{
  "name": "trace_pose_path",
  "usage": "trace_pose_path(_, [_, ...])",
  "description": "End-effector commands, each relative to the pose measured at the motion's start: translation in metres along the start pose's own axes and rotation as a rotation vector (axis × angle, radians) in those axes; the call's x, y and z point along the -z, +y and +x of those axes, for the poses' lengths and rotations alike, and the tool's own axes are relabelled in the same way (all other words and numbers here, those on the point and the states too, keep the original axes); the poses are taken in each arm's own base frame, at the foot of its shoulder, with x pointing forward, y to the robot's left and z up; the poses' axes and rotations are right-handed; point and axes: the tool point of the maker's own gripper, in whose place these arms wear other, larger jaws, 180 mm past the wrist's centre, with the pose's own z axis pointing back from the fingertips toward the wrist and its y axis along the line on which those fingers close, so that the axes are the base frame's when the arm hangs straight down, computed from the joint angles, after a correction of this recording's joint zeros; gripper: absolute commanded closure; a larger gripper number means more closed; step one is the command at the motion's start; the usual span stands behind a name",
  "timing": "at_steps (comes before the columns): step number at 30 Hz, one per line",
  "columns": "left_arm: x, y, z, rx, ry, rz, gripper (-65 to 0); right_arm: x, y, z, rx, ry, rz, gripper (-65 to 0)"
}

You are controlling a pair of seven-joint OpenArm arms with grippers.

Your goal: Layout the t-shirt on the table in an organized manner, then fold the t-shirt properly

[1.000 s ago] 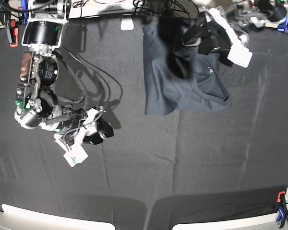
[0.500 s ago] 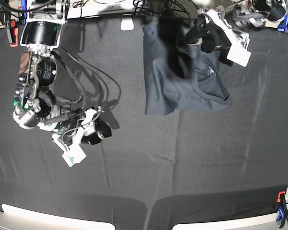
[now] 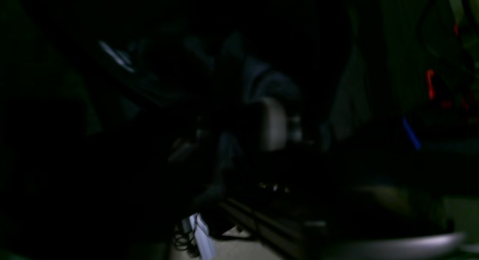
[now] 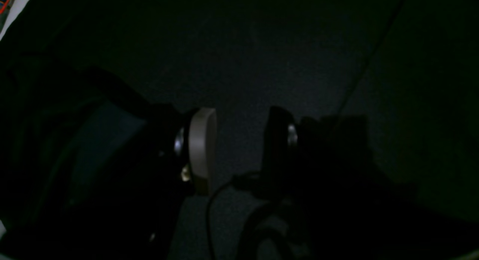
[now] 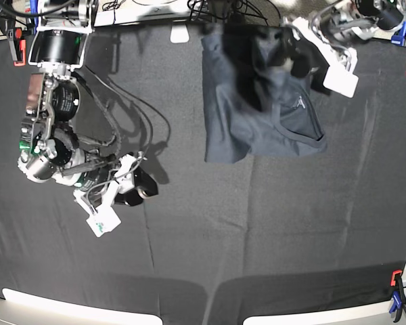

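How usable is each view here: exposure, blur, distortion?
Base: evenly lit and sharp, edges bowed by the wide lens, arm shadows on the table. Left wrist: nearly black and smeared, only dim shapes identifiable. Right wrist: badly underexposed, only the right gripper fingers stand out over dark cloth.

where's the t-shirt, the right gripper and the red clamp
t-shirt [image 5: 257, 122]: base view, middle of its bunched body.
right gripper [image 4: 239, 147]: right wrist view, gap between its open fingertips.
red clamp [image 5: 18, 51]: base view, on its body.
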Motion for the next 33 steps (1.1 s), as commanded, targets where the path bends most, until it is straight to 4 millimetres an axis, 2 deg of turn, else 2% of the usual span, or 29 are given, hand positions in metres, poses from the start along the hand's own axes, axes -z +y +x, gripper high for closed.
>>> trace_pose_path(1, [-0.003,-0.005,0.008,0.015,-0.032,-0.014,0.0,-0.006,0.0,0.023,-0.033,-0.076,0.007,-23.1])
trace_pose_path(6, [-0.003,-0.007,0.008,0.047,-0.029,-0.026,0.0,-0.006,0.0,0.023,-0.033,-0.075,0.007,-23.1])
trace_pose_path(8, [-0.005,-0.001,0.005,0.085,-0.009,-0.004,0.0,-0.006,0.0,0.023,-0.034,-0.075,0.007,-23.1])
trace_pose_path(11, [-0.018,0.027,0.0,0.098,0.02,0.107,0.0,-0.006,0.0,0.022,-0.034,-0.074,0.006,-23.1])
trace_pose_path(15, [-0.046,0.06,-0.006,0.073,0.041,0.24,0.0,-0.006,0.0,0.022,-0.034,-0.074,0.006,-23.1])
trace_pose_path(19, [-0.072,0.084,-0.029,0.055,0.137,0.356,0.0,-0.006,0.0,0.022,-0.035,-0.073,0.004,-23.1])
trace_pose_path(23, [-0.081,0.084,-0.046,0.035,0.197,0.37,0.0,-0.006,0.0,0.022,-0.035,-0.072,0.004,-23.1])
trace_pose_path(27, [-0.084,0.085,-0.051,0.037,0.222,0.381,0.0,-0.006,0.0,0.022,-0.035,-0.072,0.004,-23.1])
trace_pose_path(28, [-0.084,0.086,-0.05,0.041,0.217,0.381,-1.6,-0.006,0.0,0.022,-0.034,-0.072,0.004,-23.1])
trace_pose_path(31, [-0.086,0.09,-0.045,0.068,0.218,0.385,-20.1,-0.006,0.0,0.022,-0.034,-0.073,0.005,-23.1])
trace_pose_path(32, [-0.087,0.092,-0.043,0.082,0.222,0.388,-23.5,-0.006,0.0,0.023,-0.033,-0.076,0.008,-23.1])
trace_pose_path(33, [-0.089,0.095,-0.041,0.094,0.229,0.394,-24.2,-0.006,0.002,0.025,-0.03,-0.085,0.016,-23.1])
